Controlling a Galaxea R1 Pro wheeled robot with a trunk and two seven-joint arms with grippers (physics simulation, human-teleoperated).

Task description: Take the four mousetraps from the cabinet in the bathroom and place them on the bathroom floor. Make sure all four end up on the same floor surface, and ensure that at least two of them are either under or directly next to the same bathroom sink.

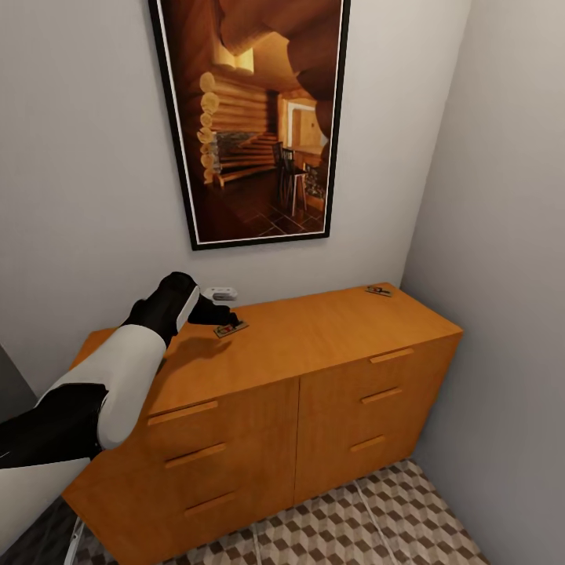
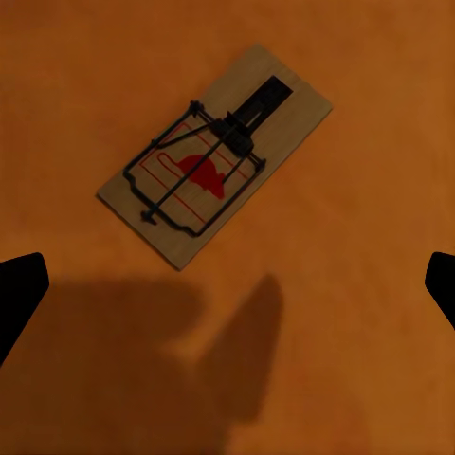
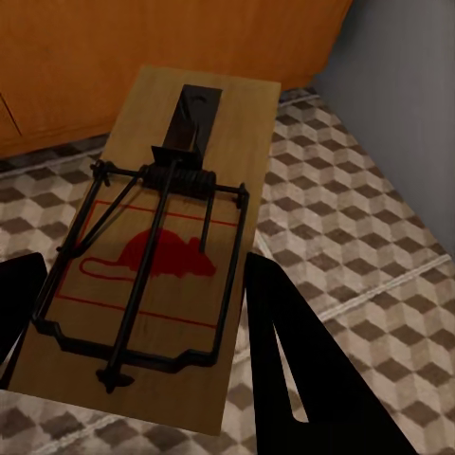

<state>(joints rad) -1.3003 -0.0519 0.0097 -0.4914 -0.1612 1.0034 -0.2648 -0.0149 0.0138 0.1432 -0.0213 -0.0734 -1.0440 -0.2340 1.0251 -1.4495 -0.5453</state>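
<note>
Mousetraps were the thing to judge here, and 2 of them lay on top of the cabinet in the head view: one mousetrap just off the tip of the left gripper, another far mousetrap near the right rear corner by the side wall. The left arm reached over the cabinet top below the framed picture; from this angle I could not tell how the jaws stood. Patterned bathroom floor showed at the cabinet's foot.

Left wrist view looked straight down on the near trap, flat on the orange wood, its wire bar and spring over a red mouse print. The 2 dark fingertips stood wide apart at the frame's sides, touching nothing, with the trap ahead of them rather than between.

Right wrist view showed a third trap clamped between the right gripper's dark fingers, held above the cube-pattern floor near the cabinet's front.

Each trap looked light, thin and stiff: a small wooden plate that would likely slide on smooth wood. Best hold seemed to be across the 2 long edges of the plate, clear of the wire bar, which could snap or snag.
</note>
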